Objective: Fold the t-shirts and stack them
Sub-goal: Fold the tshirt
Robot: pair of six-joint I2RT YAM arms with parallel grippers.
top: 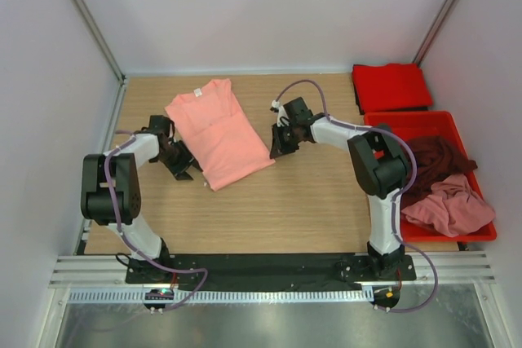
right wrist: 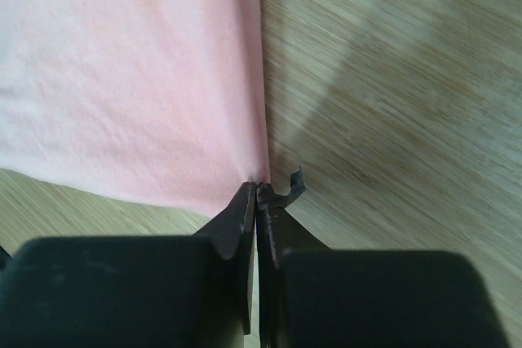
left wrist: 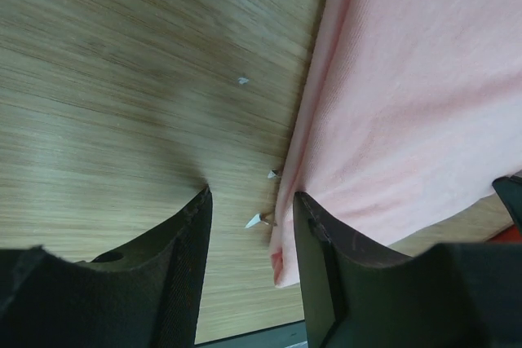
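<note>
Salmon-pink shirt [top: 218, 132] lies folded lengthwise on the worktop [top: 310, 201]. Right gripper [right wrist: 257, 189] has its jaws pinched on the shirt's near right corner. Left gripper [left wrist: 249, 201] sits low at the left edge, jaws apart. Red shirt [top: 391, 85] lies folded back right; maroon shirt [top: 436, 156] and dusty pink shirt [top: 449, 205] are heaped in the bin [top: 408, 116].

Lab test booth: white panel walls [top: 245, 6], aluminium posts [top: 87, 18], wooden table [top: 310, 193].
</note>
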